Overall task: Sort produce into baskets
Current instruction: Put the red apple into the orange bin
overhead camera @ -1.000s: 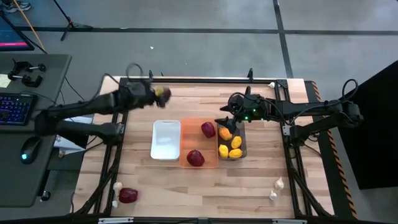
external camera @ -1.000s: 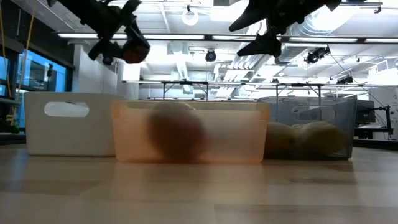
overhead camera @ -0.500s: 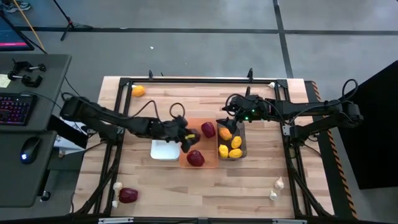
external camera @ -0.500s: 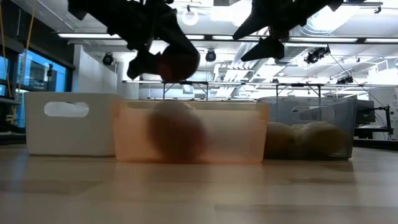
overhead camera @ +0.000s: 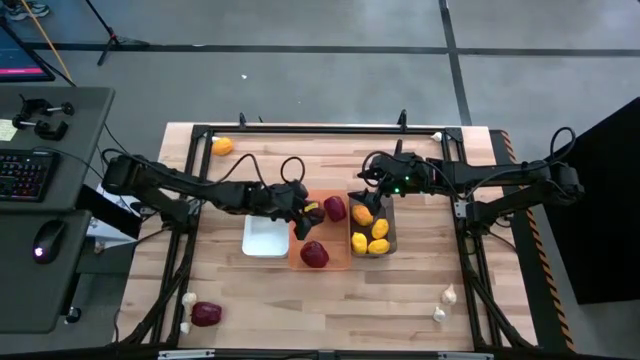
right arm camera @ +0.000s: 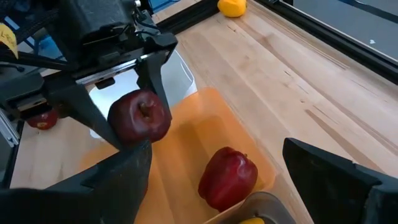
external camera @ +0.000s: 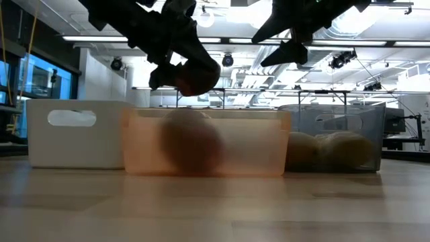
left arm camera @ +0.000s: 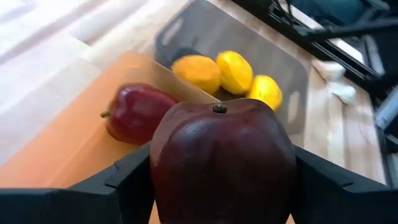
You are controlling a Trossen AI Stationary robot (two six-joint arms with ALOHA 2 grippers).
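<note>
My left gripper (overhead camera: pixel 306 212) is starting to open around a dark red roundish fruit (left arm camera: pixel 221 158) above the orange basket (overhead camera: pixel 337 262); the fruit also shows in the right wrist view (right arm camera: pixel 140 116) and the low view (external camera: pixel 195 70). Two more red pieces (overhead camera: pixel 335 208) (overhead camera: pixel 314 254) lie in the orange basket. The white basket (overhead camera: pixel 267 224) stands to its left. The grey basket (overhead camera: pixel 388 222) to its right holds several lemons (overhead camera: pixel 378 229). My right gripper (overhead camera: pixel 362 195) is open and empty above the grey basket's far end. My left gripper holds the red fruit between its two fingers (left arm camera: pixel 127 183), one on each of its opposite sides (left arm camera: pixel 163 168). The fingers slant down from the table's left. The fruit is lifted clear above the orange basket, its stem dimple (left arm camera: pixel 219 108) facing the wrist camera.
A lemon (overhead camera: pixel 222 146) lies at the far left. A red piece (overhead camera: pixel 206 314) and garlic bulbs (overhead camera: pixel 189 298) lie at the near left. More bulbs lie near right (overhead camera: pixel 449 295) and far right (overhead camera: pixel 436 136). Bare wood shows in front of the baskets.
My left gripper has swung from the table's far left toward the right and near side, carrying the red fruit, and now hangs over the orange basket. It has started to open around the fruit. My right gripper has kept still.
</note>
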